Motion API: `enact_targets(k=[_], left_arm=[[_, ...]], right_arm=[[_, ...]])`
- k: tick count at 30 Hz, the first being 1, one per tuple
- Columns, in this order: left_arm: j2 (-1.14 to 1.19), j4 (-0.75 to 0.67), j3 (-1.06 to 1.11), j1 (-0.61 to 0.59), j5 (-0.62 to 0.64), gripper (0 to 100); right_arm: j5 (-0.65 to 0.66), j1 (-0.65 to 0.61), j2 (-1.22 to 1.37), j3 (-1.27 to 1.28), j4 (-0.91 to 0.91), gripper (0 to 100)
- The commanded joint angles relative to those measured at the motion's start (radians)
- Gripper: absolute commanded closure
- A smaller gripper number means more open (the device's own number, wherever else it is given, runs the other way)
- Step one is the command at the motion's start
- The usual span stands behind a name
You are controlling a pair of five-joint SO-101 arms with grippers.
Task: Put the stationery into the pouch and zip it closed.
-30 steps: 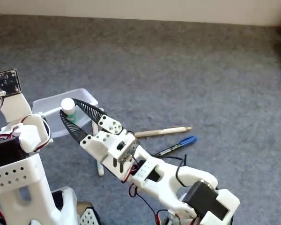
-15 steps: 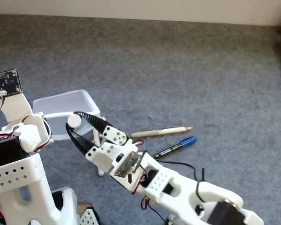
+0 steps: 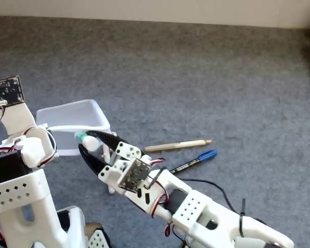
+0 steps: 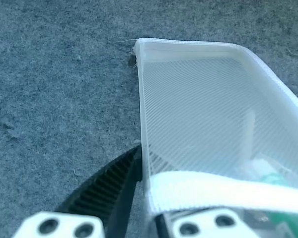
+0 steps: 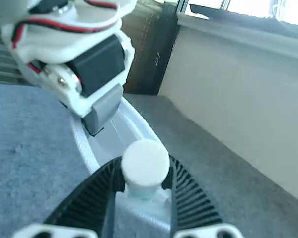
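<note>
While the glue stick (image 5: 145, 162) hangs left of centre at the pouch's (image 3: 67, 111) near rim, releasing early could drop it outside. Its long axis tilts, green base toward the pouch, cap toward your wrist camera. Your right gripper (image 3: 86, 141) clamps it; your left gripper (image 4: 143, 171) pinches the pouch rim.

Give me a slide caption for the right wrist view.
Right tool clamps a white-capped glue stick at the rim of the pouch.

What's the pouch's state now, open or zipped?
Open. The pouch mouth gapes, left hand pinching its rim; the right hand holds a glue stick at it.
</note>
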Motion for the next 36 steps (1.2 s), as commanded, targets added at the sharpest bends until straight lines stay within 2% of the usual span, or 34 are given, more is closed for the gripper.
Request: enact_targets(k=[1,12,19,26,32,36], left_arm=[[0.001,-0.017,-0.012,0.010,0.005,99],[0.001,-0.017,-0.012,0.010,0.005,99],[0.001,-0.017,-0.012,0.010,0.005,99],[0.001,-0.017,-0.010,0.010,0.005,99],[0.001,-0.017,-0.010,0.010,0.003,99],[0.001,-0.017,-0.010,0.010,0.003,99]], right_arm=[[0.014,-0.015,-0.084,-0.012,0.179,98.9],[0.014,-0.016,-0.114,-0.088,0.341,98.8],[0.014,-0.015,-0.117,-0.082,0.344,86.5],[0.012,-0.012,-0.136,-0.084,0.344,86.5],[0.012,-0.010,-0.302,-0.079,0.357,86.5],[0.012,-0.010,-0.364,-0.087,0.522,86.5]])
